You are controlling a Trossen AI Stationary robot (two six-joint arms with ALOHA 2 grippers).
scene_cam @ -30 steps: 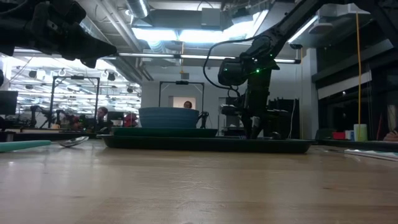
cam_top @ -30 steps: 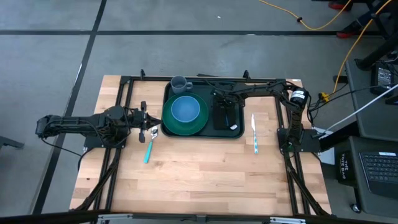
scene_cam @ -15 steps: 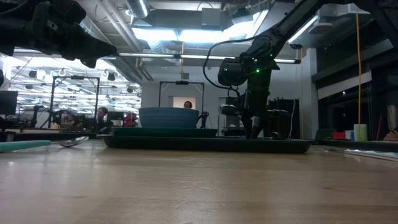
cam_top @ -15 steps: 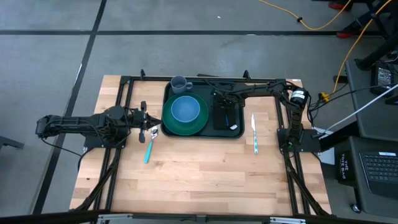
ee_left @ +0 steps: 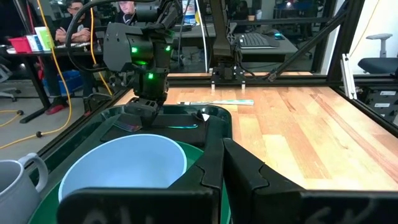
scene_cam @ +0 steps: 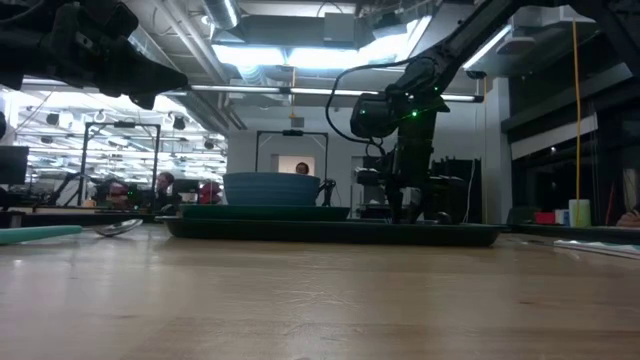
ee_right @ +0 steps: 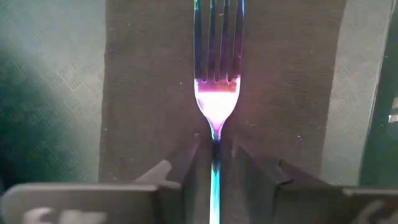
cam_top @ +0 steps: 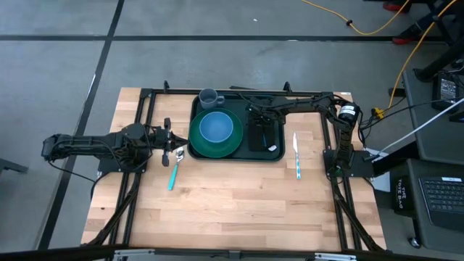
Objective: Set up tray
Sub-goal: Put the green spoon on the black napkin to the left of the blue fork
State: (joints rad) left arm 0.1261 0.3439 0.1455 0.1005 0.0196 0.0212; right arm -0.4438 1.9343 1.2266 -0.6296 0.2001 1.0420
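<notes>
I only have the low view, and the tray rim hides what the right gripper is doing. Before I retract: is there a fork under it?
Observer: Yes. In the right wrist view a fork lies on a dark napkin on the tray, its handle between the fingers of the right gripper.
Operator: Are the fingers clamped on it?
Observer: No, they stand open, with a narrow gap on each side of the handle.
Operator: What cutlery lies off the tray?
Observer: From above, a knife lies on the table right of the tray, and a teal-handled spoon lies left of it, by the shut left gripper.
</notes>
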